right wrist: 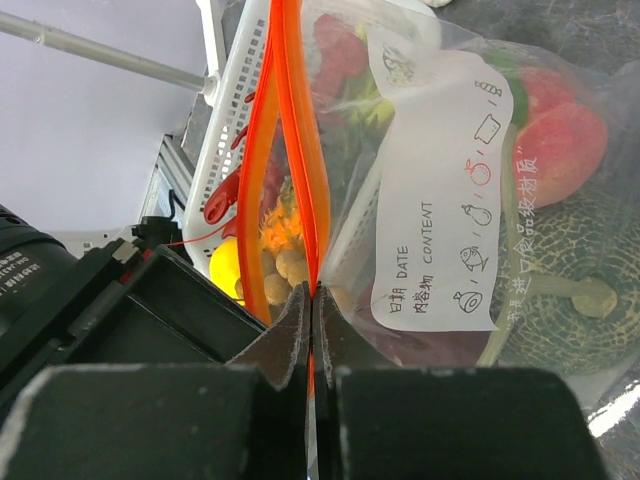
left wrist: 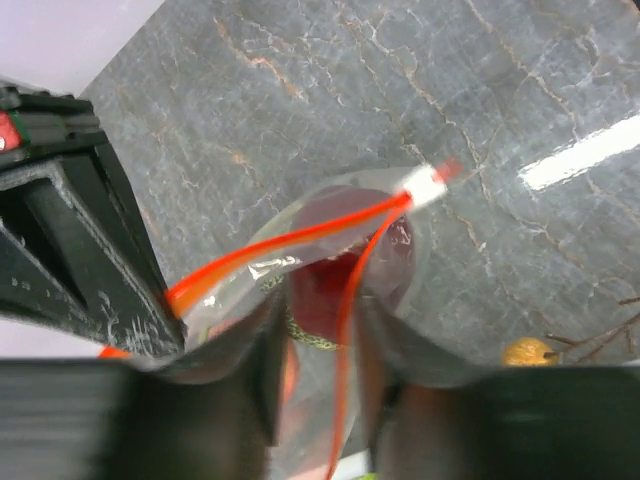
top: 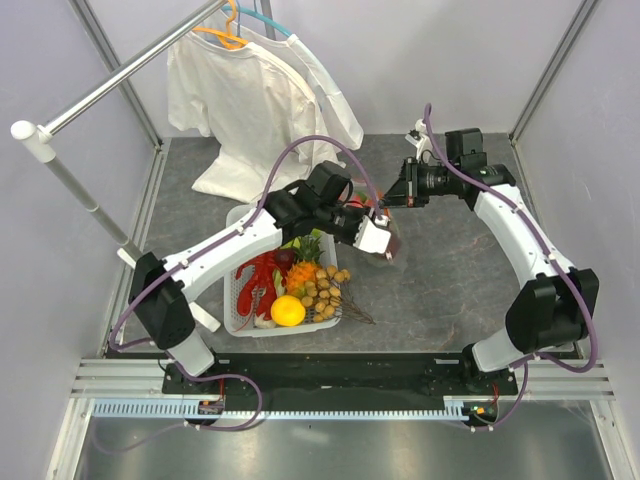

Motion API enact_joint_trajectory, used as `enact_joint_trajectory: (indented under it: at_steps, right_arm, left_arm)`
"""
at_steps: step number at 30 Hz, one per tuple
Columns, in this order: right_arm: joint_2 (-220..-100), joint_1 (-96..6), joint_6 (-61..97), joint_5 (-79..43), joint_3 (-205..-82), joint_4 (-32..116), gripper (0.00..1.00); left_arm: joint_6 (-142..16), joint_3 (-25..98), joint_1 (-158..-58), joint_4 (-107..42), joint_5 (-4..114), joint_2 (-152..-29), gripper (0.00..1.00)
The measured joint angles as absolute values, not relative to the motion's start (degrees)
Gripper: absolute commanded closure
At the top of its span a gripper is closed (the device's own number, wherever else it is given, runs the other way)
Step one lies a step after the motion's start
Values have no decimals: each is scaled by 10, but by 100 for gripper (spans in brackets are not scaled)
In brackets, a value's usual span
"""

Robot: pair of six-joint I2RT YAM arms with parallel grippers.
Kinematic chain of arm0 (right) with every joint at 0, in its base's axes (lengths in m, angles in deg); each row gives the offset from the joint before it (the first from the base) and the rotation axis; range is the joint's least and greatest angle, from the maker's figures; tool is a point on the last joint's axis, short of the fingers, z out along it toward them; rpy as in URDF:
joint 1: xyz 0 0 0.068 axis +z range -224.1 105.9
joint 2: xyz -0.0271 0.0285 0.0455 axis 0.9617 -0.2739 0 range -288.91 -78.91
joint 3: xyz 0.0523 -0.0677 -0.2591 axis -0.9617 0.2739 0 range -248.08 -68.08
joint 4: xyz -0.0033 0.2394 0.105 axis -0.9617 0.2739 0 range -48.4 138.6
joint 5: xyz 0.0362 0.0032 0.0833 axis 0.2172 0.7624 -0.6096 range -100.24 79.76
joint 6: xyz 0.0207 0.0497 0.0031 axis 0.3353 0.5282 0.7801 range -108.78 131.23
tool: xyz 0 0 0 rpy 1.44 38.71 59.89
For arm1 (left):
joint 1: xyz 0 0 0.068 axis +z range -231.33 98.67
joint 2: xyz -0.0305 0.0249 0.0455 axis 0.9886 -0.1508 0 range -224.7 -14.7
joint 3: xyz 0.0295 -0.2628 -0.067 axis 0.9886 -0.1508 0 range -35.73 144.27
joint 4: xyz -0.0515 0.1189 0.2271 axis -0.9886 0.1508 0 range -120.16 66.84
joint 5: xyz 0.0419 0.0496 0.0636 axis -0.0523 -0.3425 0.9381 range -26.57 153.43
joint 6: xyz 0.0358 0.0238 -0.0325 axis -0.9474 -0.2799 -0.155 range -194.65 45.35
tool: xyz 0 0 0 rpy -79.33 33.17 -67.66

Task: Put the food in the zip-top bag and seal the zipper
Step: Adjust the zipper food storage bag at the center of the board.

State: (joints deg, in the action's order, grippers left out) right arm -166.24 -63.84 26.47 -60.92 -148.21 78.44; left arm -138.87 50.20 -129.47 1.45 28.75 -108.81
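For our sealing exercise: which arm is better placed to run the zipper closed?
Probably left. The left gripper straddles the gaping zipper with open jaws; the right gripper is shut on it, anchoring.

A robotics lab test cell: plain panel walls (top: 60, 230), aluminium framing (top: 120, 377) (staged props: clothes rail (top: 120, 76), hung T-shirt (top: 250, 105)).

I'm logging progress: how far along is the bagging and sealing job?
Done: a melon, a peach and a dark red piece are inside the zip-top bag. In hand: the right gripper is shut on the zipper; the left gripper straddles one strip, jaws apart. Left: the two strips gape, so the seal is not yet made.
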Motion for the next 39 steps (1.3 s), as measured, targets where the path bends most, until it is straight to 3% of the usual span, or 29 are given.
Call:
enact_joint_trajectory:
  at_steps: [1,3,5,8,11,19,24,25,29,39]
  right_arm:
    - [-1664,-636,265,-609,-1483,784,98]
    - [-1670,-631,265,-608,-1488,783,72]
    - [-1672,-629,268,-607,-1490,779,44]
    - [-1671,-628,269,-603,-1491,773,22]
    - [-1665,-640,259,-595,-1491,776,14]
    - [-1543,-760,132,-579,-1419,789,22]
    - [-1405,-756,26,-579,-1303,800,31]
    - [-1390,-755,12,-577,-1291,798,37]
    - [-1363,-755,-22,-565,-1260,758,46]
    - [-1335,-755,-54,-533,-1211,622,47]
  left_arm:
    - [-1385,502,-1295,9,289,-1091,86]
    - [-1376,502,-1296,5,290,-1095,98]
    - [-1359,502,-1298,-4,295,-1101,98]
    - [-1320,506,-1296,-18,301,-1112,98]
    - [-1259,527,-1286,-22,300,-1131,98]
    - [-1086,605,-1244,-43,284,-1183,98]
    - [-995,649,-1242,-52,282,-1201,98]
    - [-980,658,-1242,-53,282,-1205,98]
    - [-921,690,-1241,-55,272,-1210,98]
    - [-865,705,-1242,-55,248,-1210,98]
